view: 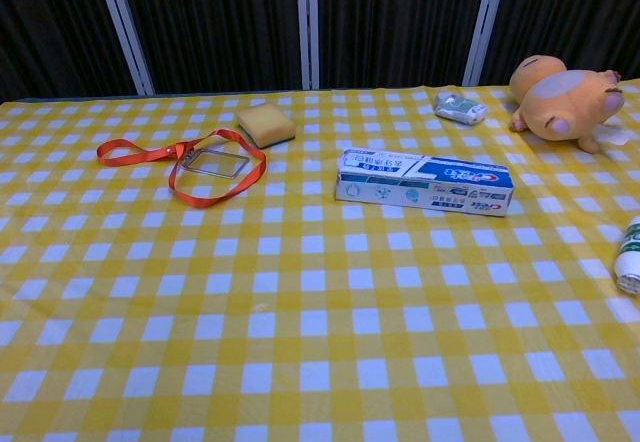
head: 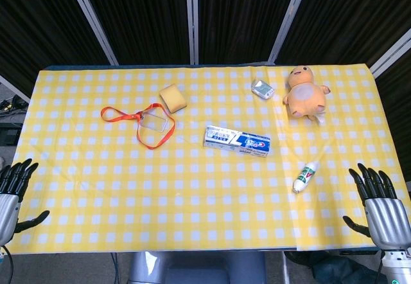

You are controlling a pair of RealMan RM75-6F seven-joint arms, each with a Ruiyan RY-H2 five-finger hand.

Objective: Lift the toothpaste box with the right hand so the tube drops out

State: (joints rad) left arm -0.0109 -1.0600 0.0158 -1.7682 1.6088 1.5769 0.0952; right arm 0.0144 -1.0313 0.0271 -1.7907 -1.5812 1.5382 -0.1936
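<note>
The right hand (head: pixel 384 210) sits at the near right corner of the table (head: pixel 192 220), fingers spread and holding nothing; the left hand (head: pixel 13 194) rests likewise empty at the near left corner, its fingers apart. Just inward from the right hand lies a small white bottle (head: pixel 306 177) with a green and red label, close to the right edge. Further in, near the middle of the surface, the toothpaste box (head: pixel 237 141) lies flat on its long side, roughly parallel to the near edge, untouched and well apart from both hands. Beyond it, toward the far edge, are a plush toy (head: pixel 305 93), a small packet (head: pixel 262 89), a yellow sponge (head: pixel 173 97) and an orange lanyard with a clear badge holder (head: pixel 156 121). The lift has not begun. To do it well, the right hand should probably pass over the bottle without nudging it, grip the box near one end, and tip the other end downward; which end is open cannot be told.
</note>
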